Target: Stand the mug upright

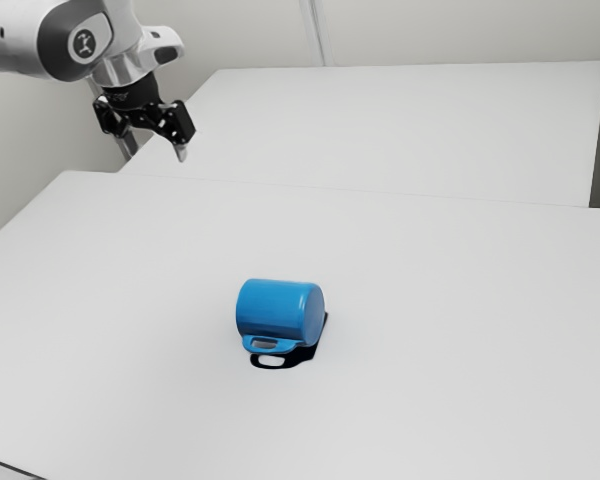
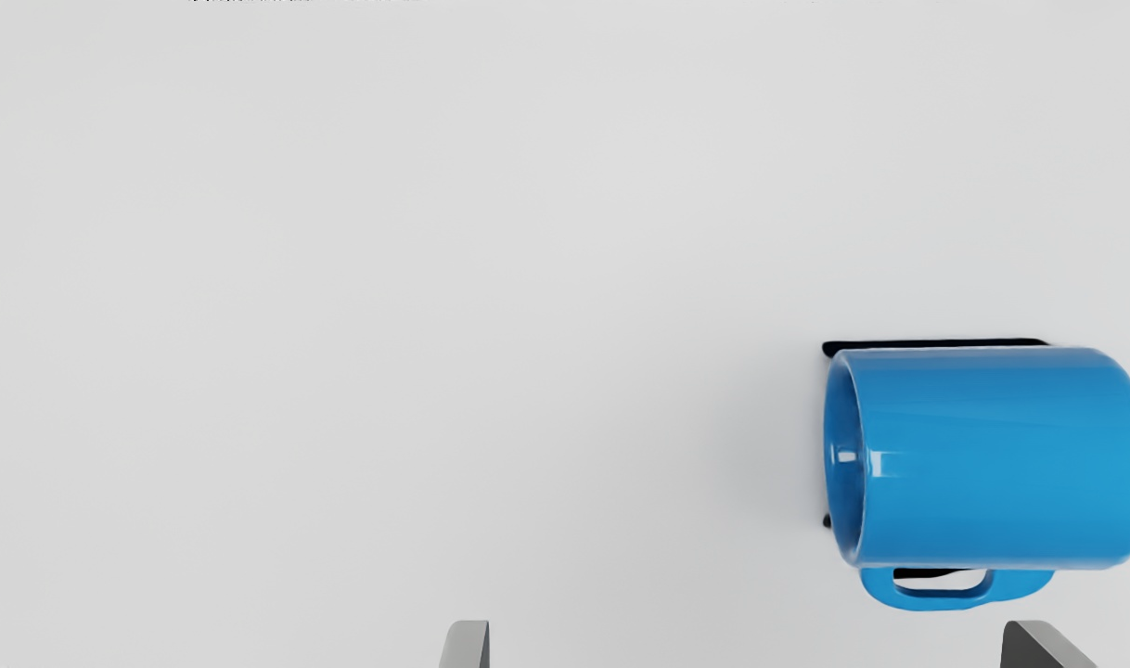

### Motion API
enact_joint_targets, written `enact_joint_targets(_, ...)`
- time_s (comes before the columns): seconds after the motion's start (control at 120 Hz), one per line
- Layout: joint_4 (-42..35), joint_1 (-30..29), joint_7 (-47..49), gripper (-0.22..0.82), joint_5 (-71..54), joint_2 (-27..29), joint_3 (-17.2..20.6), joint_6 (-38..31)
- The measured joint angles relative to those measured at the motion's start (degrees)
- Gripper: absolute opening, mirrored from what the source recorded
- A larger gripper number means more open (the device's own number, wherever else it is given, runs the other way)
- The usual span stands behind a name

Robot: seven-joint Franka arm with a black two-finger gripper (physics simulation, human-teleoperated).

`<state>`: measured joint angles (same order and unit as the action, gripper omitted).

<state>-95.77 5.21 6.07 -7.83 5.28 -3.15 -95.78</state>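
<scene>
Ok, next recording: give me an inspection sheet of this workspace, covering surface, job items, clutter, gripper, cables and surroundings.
Surface: white table, smooth, with a dark shadow by the mug.
Job's things: blue mug on its side, not upright; mouth toward the exterior view's left, handle at its side.
Clutter: nothing seen.
Gripper: black gripper open, fingers wide apart, raised and not touching the mug.
Cables: nothing seen.
Surroundings: pale wall with a vertical strip; another white surface beyond the table; a dark line at the exterior view's lower left, nature unclear.
</scene>
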Motion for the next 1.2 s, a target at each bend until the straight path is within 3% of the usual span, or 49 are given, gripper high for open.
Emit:
enact_joint_targets(0.342,-4.08,-0.78,1.83,0.6,3.36,0.08,-0.28,-1.73)
enact_joint_targets(0.675,-16.6,-12.96,0.46,0.6,26.36,-0.62,-0.36,-1.56)
enact_joint_targets(1.2,-19.48,-15.21,-8.92,0.6,42.8,-16.24,-0.21,-3.45)
